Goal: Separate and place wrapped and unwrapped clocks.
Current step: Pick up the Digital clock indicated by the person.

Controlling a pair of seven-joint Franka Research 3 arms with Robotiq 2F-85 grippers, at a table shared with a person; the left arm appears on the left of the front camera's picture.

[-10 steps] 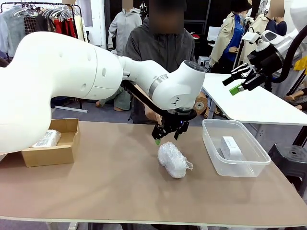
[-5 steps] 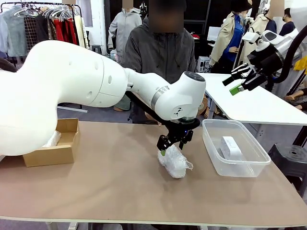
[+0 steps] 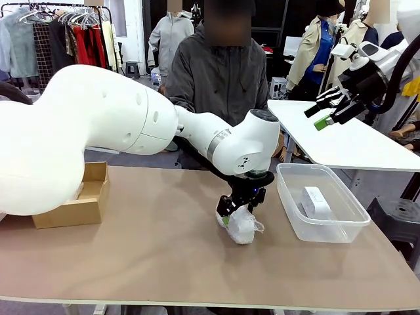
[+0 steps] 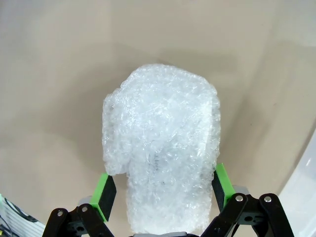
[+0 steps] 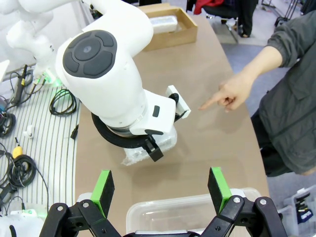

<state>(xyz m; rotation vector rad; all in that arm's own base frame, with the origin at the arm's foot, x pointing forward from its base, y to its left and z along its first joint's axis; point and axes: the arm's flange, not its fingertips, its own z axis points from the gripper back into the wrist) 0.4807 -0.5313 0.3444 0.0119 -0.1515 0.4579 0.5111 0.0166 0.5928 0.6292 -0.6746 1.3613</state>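
One wrapped clock, a lumpy bubble-wrap bundle point(image 3: 245, 227) point(image 4: 163, 143), lies mid-table. My left gripper point(image 3: 237, 212) point(image 4: 163, 190) has come down over it, open, a green pad point(image 4: 105, 190) on each side of the bundle's near end. The unwrapped clock point(image 3: 316, 202), a smooth white block, lies in the clear plastic bin point(image 3: 289, 197). Another wrapped bundle point(image 5: 163, 21) lies in the cardboard box point(image 5: 185, 34) point(image 3: 92, 197). My right gripper point(image 3: 325, 113) point(image 5: 160, 190) hangs open high at the right, holding nothing. In the right wrist view the left arm's wrist covers most of the mid-table bundle point(image 5: 170, 140).
A person stands at the far side; one hand point(image 5: 229, 94) points a finger down at the table beside the left arm. The clear bin's rim point(image 5: 182, 210) lies well below my right gripper. A white table point(image 3: 341, 141) stands behind on the right.
My left gripper has dropped from just above the mid-table bundle down onto it, so its open fingers now straddle the wrap. The right arm has stayed still.
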